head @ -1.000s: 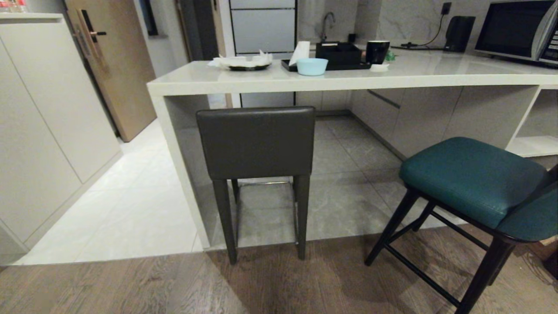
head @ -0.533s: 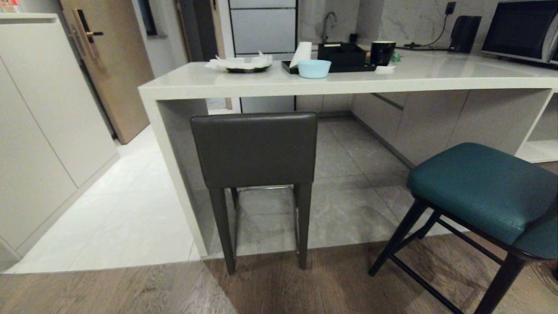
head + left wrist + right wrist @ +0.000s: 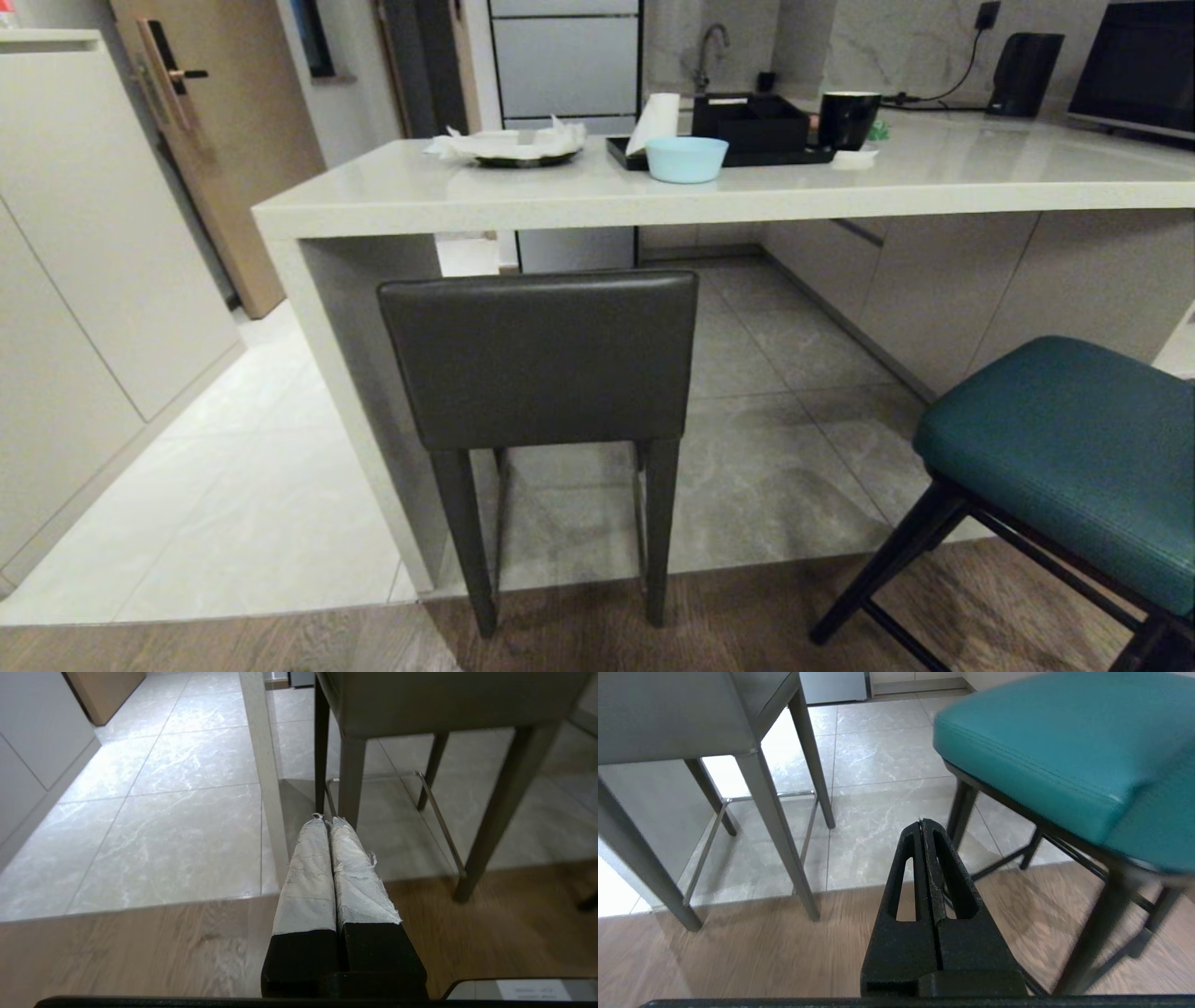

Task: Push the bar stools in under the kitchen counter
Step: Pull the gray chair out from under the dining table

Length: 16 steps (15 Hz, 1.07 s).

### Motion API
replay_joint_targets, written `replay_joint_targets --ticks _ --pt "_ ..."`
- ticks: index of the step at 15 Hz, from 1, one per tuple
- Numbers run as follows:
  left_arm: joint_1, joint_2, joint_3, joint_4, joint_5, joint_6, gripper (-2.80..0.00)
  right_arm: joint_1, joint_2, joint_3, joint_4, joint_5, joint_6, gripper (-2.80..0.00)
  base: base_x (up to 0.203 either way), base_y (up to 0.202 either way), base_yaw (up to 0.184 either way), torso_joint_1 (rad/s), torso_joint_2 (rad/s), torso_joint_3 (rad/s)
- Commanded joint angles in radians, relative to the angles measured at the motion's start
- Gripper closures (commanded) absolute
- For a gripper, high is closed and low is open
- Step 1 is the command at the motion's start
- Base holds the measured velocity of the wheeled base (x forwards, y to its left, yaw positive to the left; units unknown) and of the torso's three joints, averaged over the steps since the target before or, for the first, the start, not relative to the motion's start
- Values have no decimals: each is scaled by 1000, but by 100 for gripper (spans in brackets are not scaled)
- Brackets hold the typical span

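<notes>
Closer now looms the grey stool (image 3: 539, 359) (camera advanced); both jaws pressed together, empty.

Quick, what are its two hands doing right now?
Left hand: closed, holding nothing.
Right hand: closed, holding nothing.

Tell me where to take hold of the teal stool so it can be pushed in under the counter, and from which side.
Take the teal stool at the near edge of its seat, coming from the wood-floor side. It stands angled and clear of the kitchen counter, so a push there likely drives it under. The thin black legs look poor to grip.
</notes>
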Motion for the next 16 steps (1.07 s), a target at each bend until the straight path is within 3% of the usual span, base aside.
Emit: replay_joint_targets --ticks 1,16 --pt "0 0 0 0 1 -6 0 0 1 0 -1 0 0 0 197 0 0 2 2 -1" --pt "0 0 0 0 2 -6 0 0 1 0 -1 0 1 0 194 0 2 2 3 3"
